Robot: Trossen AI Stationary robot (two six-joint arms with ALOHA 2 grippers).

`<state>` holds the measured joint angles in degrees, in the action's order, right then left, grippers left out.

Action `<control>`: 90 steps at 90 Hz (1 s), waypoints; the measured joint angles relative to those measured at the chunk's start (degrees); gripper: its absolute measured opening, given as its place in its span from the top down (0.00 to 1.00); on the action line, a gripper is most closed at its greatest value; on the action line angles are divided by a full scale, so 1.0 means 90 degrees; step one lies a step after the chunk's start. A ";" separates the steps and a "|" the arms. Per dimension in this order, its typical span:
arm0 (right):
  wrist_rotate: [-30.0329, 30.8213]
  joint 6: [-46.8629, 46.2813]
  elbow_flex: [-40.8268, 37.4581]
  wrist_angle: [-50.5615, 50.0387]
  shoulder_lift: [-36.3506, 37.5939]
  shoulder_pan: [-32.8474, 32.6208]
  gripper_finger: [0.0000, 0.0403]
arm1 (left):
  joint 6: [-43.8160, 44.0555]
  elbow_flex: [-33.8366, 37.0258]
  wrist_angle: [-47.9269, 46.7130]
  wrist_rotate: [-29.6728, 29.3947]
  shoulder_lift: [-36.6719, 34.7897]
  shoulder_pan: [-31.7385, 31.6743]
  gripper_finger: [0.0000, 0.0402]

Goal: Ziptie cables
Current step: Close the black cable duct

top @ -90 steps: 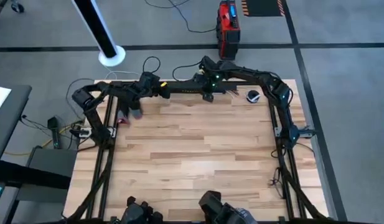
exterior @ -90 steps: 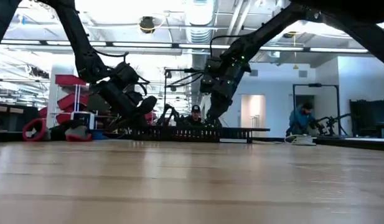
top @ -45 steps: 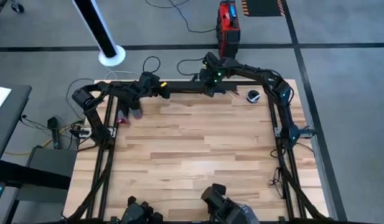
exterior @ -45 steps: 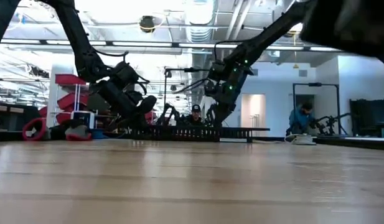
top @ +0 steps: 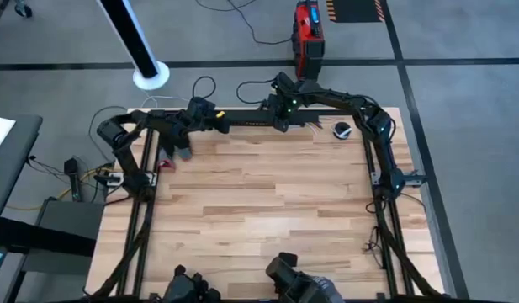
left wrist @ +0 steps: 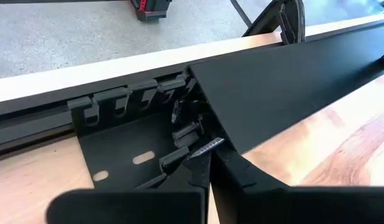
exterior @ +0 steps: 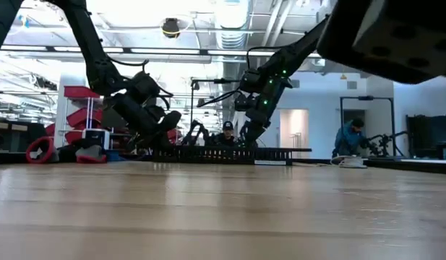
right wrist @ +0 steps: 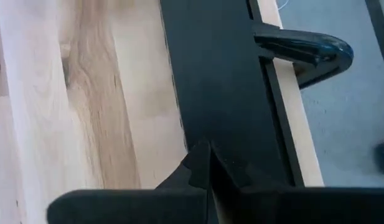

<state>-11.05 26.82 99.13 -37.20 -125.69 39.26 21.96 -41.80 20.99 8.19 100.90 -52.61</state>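
Observation:
A long black comb-slotted channel (left wrist: pixel 126 134) lies along the table's far edge. A flat black strip (top: pixel 251 119) lies over it, and its left end (left wrist: pixel 201 93) stands lifted off the slots. My left gripper (top: pixel 215 123) is shut at that left end. My right gripper (top: pixel 281 116) is shut over the strip's middle. A few thin pale strands (top: pixel 314 124) show by the strip's right end; I cannot tell whether they are the cables. Only dark tangled bits (left wrist: pixel 179 112) show inside the channel. My left gripper pinches a thin ridged tie end beside the strip's left end (left wrist: pixel 211 142) between its two fingers, slanting down from the table's left. The strip's left end sits raised above the channel's slots; the rest runs off to the right along the channel. My right gripper has its shut fingertips (right wrist: pixel 207 155) on the strip's top face near its near long edge (right wrist: pixel 192 134), coming from above. Whether it pinches the edge or only presses on it, I cannot tell.
A round black-and-white object (top: pixel 342 130) lies right of the strip. A small red thing (top: pixel 166 162) lies near the left arm's base. A glossy black curved piece (right wrist: pixel 304 50) sticks out past the far edge. Bare wood (top: pixel 259 194) spreads toward the near side.
My right gripper has gone a little toward the table's far edge, and its wrist has risen and tipped.

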 joint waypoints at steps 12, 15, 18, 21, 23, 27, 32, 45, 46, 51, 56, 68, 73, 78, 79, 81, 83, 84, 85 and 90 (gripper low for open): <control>-0.0141 -0.0077 0.0000 -0.0001 -0.0008 0.0072 1.00 | 0.0014 0.0002 -0.0312 0.0218 -0.0208 -0.0007 1.00; -0.0195 -0.0099 0.0000 -0.0001 -0.0014 0.0092 1.00 | -0.0021 0.0002 -0.0475 0.0225 -0.0299 -0.0006 1.00; -0.0223 -0.0101 0.0002 -0.0016 -0.0017 0.0104 1.00 | -0.0077 0.0002 -0.0641 0.0225 -0.0405 -0.0006 1.00; -0.0237 -0.0101 0.0002 -0.0019 -0.0017 0.0105 1.00 | -0.0131 0.0002 -0.0789 0.0226 -0.0505 -0.0006 1.00; -0.0237 -0.0101 0.0002 -0.0026 -0.0017 0.0105 1.00 | -0.0160 0.0002 -0.0887 0.0227 -0.0575 -0.0002 1.00; -0.0245 -0.0101 0.0002 -0.0035 -0.0014 0.0105 1.00 | -0.0232 0.0002 -0.1078 0.0230 -0.0718 0.0004 1.00; -0.0259 -0.0101 0.0002 -0.0018 -0.0009 0.0102 1.00 | -0.0339 0.0002 -0.1302 0.0226 -0.0901 0.0008 1.00; -0.0257 -0.0101 0.0007 0.0007 -0.0005 0.0098 1.00 | -0.0570 0.0002 -0.1880 0.0066 -0.1394 0.0016 1.00; -0.0257 -0.0101 0.0007 0.0008 -0.0005 0.0098 1.00 | -0.0593 0.0002 -0.1934 0.0044 -0.1430 0.0018 1.00; -0.0272 -0.0101 0.0007 0.0018 -0.0005 0.0096 1.00 | -0.0729 0.0002 -0.2140 -0.0086 -0.1576 0.0023 1.00; -0.0267 -0.0099 -0.0009 -0.0057 -0.0022 0.0096 1.00 | -0.0863 -0.0009 -0.2289 -0.0349 -0.1730 0.0015 1.00; -0.0313 -0.0116 -0.0010 -0.0137 -0.0019 0.0113 1.00 | -0.1086 -0.0030 -0.2745 -0.1015 -0.1982 0.0001 1.00; -0.0277 -0.0116 -0.0007 -0.0145 -0.0017 0.0101 1.00 | -0.1112 -0.0020 -0.2841 -0.1074 -0.2061 0.0006 1.00; -0.0279 -0.0116 -0.0007 -0.0142 -0.0017 0.0101 1.00 | -0.1197 -0.0023 -0.2849 -0.0978 -0.2172 0.0013 1.00; -0.0281 -0.0116 -0.0007 -0.0140 -0.0017 0.0102 1.00 | -0.1213 -0.0024 -0.2862 -0.0931 -0.2193 0.0023 1.00; -0.0281 -0.0114 -0.0007 -0.0140 -0.0017 0.0103 1.00 | -0.1244 -0.0025 -0.2911 -0.0825 -0.2234 0.0037 1.00; -0.0280 -0.0109 -0.0007 -0.0137 -0.0017 0.0102 1.00 | -0.1286 -0.0025 -0.2972 -0.0703 -0.2269 0.0053 1.00; -0.0279 -0.0106 -0.0007 -0.0137 -0.0017 0.0101 1.00 | -0.1298 -0.0025 -0.3005 -0.0655 -0.2283 0.0066 1.00; -0.0279 -0.0101 -0.0007 -0.0137 -0.0017 0.0101 1.00 | -0.1316 -0.0025 -0.3039 -0.0595 -0.2294 0.0082 1.00; -0.0280 -0.0095 -0.0010 -0.0128 -0.0017 0.0102 1.00 | -0.1387 -0.0025 -0.3199 -0.0323 -0.2317 0.0183 1.00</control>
<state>-13.58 25.97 99.04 -38.35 -125.84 40.18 9.47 -42.02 -7.81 5.28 80.05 -50.96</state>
